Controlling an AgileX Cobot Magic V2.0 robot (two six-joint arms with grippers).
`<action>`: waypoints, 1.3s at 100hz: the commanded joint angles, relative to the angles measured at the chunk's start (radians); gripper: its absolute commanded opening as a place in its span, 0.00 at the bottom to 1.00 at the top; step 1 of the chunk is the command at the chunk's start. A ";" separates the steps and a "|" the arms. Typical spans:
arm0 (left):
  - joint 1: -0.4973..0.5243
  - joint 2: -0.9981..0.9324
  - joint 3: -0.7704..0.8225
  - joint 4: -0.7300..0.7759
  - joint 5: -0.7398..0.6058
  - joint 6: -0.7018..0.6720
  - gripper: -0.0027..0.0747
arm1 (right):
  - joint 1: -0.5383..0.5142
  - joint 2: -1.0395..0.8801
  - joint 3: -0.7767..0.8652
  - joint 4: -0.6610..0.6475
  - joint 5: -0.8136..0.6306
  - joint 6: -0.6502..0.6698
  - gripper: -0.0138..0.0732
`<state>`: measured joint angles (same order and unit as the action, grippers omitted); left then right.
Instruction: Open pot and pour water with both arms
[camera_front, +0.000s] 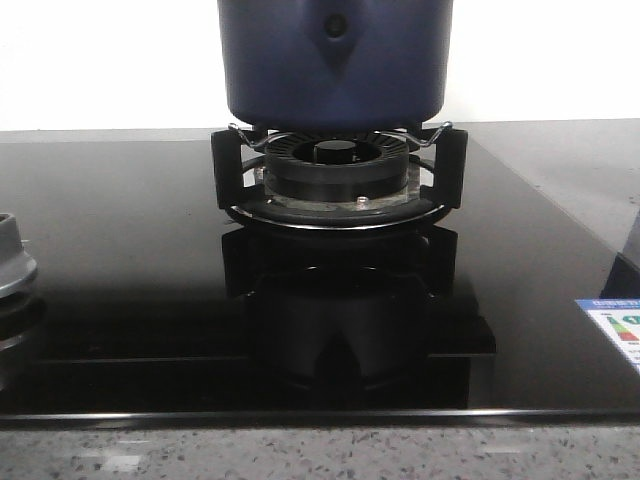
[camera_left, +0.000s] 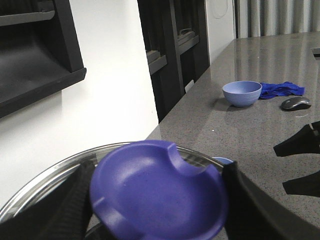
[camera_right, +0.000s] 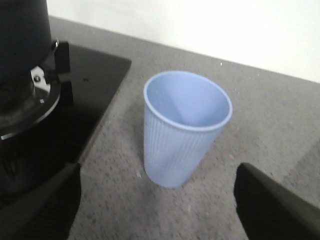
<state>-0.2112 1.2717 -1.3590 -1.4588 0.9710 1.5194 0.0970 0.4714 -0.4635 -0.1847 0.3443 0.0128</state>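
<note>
In my front view the pot (camera_front: 335, 65) fills the upper centre of the frame, sitting on the black burner ring (camera_front: 338, 175) of the glossy black hob (camera_front: 120, 260); its diamond-shaped boss faces me. A grey knob (camera_front: 15, 262) shows at the left edge and a label sticker (camera_front: 615, 330) at the right edge. Neither end effector appears here.

On my left wrist view, the left end effector (camera_left: 155, 200) is clamped on a purple-blue knob (camera_left: 157, 192) that sits on a glass lid (camera_left: 45, 185) in the lower half of the frame. Behind, upper right, a blue bowl (camera_left: 242, 93) stands on the grey table (camera_left: 225, 130), with a blue cloth (camera_left: 282, 89) and a computer mouse (camera_left: 296, 103) near it.

On my right wrist view, the right end effector (camera_right: 155, 210) has its fingers (camera_right: 270, 205) spread wide apart at the bottom corners, holding nothing. A light blue ribbed cup (camera_right: 182, 127) stands upright and empty in mid-frame, on the table just beside the hob's edge. The pot's dark side is at upper left.
</note>
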 joint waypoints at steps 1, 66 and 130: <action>0.002 -0.033 -0.030 -0.102 -0.013 -0.009 0.36 | -0.027 0.023 0.000 -0.018 -0.160 0.029 0.81; 0.002 -0.030 -0.030 -0.102 -0.009 -0.009 0.36 | -0.160 0.243 0.097 0.121 -0.485 0.044 0.81; 0.002 -0.025 -0.030 -0.103 -0.009 -0.009 0.36 | -0.160 0.619 0.097 0.132 -0.944 0.044 0.81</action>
<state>-0.2112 1.2717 -1.3590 -1.4588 0.9750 1.5194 -0.0581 1.0540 -0.3395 -0.0547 -0.4402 0.0586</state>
